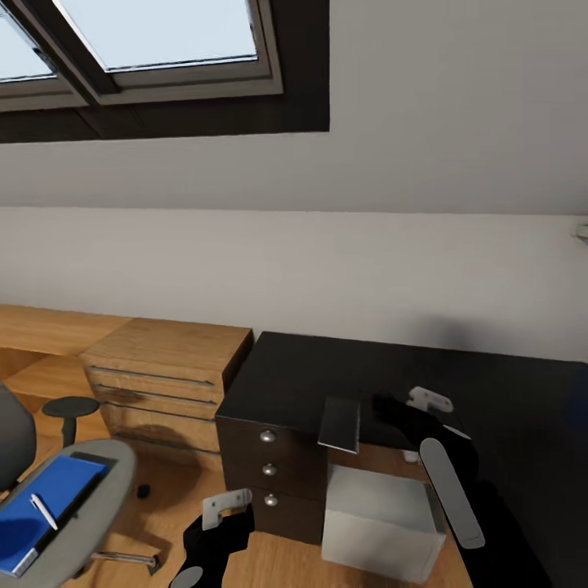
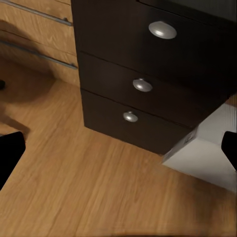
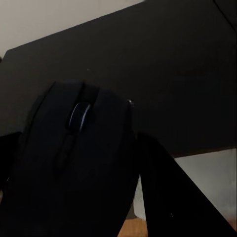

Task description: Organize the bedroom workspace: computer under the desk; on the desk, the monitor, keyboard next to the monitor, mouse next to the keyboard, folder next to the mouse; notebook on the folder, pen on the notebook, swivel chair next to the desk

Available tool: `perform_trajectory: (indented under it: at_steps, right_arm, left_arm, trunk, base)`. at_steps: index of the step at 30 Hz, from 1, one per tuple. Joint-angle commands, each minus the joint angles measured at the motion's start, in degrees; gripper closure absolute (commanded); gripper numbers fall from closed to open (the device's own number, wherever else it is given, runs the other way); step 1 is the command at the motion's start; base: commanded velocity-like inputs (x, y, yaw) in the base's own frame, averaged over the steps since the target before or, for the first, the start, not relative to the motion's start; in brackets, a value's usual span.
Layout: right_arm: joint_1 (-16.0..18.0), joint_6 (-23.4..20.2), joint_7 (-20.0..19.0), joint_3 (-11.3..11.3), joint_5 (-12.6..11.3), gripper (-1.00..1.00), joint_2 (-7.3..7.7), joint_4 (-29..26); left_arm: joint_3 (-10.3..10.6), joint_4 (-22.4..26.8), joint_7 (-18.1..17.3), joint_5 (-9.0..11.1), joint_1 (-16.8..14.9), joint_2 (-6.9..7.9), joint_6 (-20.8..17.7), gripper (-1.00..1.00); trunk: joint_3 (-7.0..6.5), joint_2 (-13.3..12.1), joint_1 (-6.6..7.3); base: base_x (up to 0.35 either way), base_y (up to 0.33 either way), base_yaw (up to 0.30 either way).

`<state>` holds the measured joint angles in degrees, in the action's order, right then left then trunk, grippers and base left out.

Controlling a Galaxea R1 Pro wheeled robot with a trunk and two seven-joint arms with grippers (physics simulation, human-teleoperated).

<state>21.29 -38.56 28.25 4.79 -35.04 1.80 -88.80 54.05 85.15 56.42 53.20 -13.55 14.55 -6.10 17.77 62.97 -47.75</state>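
My right gripper (image 3: pixel 84 192) is shut on the dark mouse (image 3: pixel 79 143), which I hold just above the black desk (image 1: pixel 457 384) near its front edge (image 1: pixel 385 411). My left gripper (image 1: pixel 224 508) hangs open and empty low over the floor, facing the desk's knobbed drawers (image 2: pixel 142 85). The pale computer (image 1: pixel 380 523) stands under the desk beside them. At lower left, the grey swivel chair (image 1: pixel 102 482) carries the blue folder (image 1: pixel 49 502), and the white pen (image 1: pixel 42 510) lies on it. A thin dark grey rectangle (image 1: pixel 339 425), perhaps the notebook, overhangs the desk edge. Monitor and keyboard are out of view.
An oak dresser (image 1: pixel 163 367) with bar handles stands left of the desk against the pale wall. Oak plank floor (image 2: pixel 98 187) stretches in front of the drawers. A skylight is overhead.
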Motion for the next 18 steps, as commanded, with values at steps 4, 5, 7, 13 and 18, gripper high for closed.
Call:
perform_trajectory:
  at_steps: [4,5,7,13,18]
  right_arm:
    - [0.1,0.1,0.8,0.1,-0.6,1.00,0.05,0.2]
    - [0.1,0.1,0.8,0.1,-0.6,1.00,0.05,0.3]
    - [0.1,0.1,0.8,0.1,-0.5,1.00,0.05,0.6]
    - [0.1,0.0,0.8,0.1,-0.4,1.00,0.20,1.0]
    - [0.1,0.0,0.8,0.0,1.0,1.00,2.46,4.3]
  left_arm:
    - [0.1,0.1,0.4,0.1,-0.1,0.04,-0.4,-1.00]
    - [0.1,0.1,0.4,0.1,-0.1,0.04,-0.4,-1.00]
    - [0.1,0.1,0.4,0.1,-0.1,0.04,-0.4,-1.00]
    - [0.1,0.3,0.3,0.1,-0.1,0.20,-0.5,-1.00]
    - [4.5,-12.3,0.2,1.9,-0.1,3.27,4.4,-1.00]
  trunk:
    - [0.08,0.1,0.00]
    - [0.08,0.1,0.00]
    - [0.08,0.1,0.00]
    - [0.08,0.1,0.00]
    - [0.08,0.1,0.00]
  base:
    - [-0.061,0.000,-0.282]
    - [-0.030,0.000,-0.284]
    - [-0.006,0.000,-0.284]
    - [-0.001,0.000,-0.285]
    - [0.000,0.000,-0.285]
